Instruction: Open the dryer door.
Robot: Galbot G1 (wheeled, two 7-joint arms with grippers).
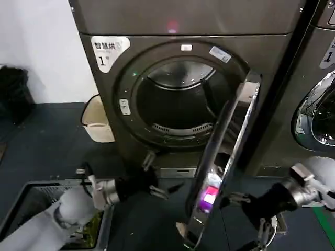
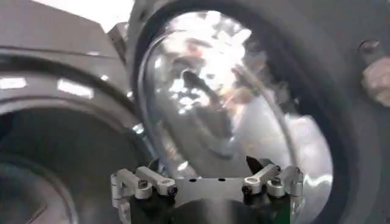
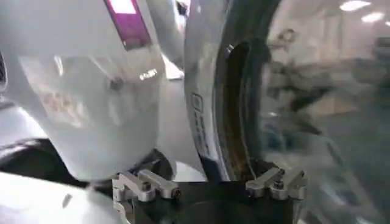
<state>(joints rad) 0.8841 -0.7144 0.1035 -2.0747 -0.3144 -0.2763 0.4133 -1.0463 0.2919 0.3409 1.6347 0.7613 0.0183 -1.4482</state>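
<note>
The dryer [image 1: 272, 63], bronze-grey with a white "1" sticker, has its wide drum opening [image 1: 178, 99] exposed. The dryer door [image 1: 225, 151] is swung out and I see it nearly edge-on, chrome rim toward me. My left gripper [image 1: 159, 189] is low on the door's inner side, open, with nothing held. In the left wrist view that gripper [image 2: 210, 169] faces the domed glass [image 2: 231, 97]. My right gripper [image 1: 230, 200] is low on the door's outer side, close to the rim. In the right wrist view it [image 3: 210, 176] stands open by the chrome ring [image 3: 204, 91].
A beige basket [image 1: 97, 120] stands on the floor left of the dryer. A dark bin [image 1: 31, 191] sits at the lower left under my left arm. The neighbouring machine [image 1: 319, 110] with its own chrome-ringed door is on the right.
</note>
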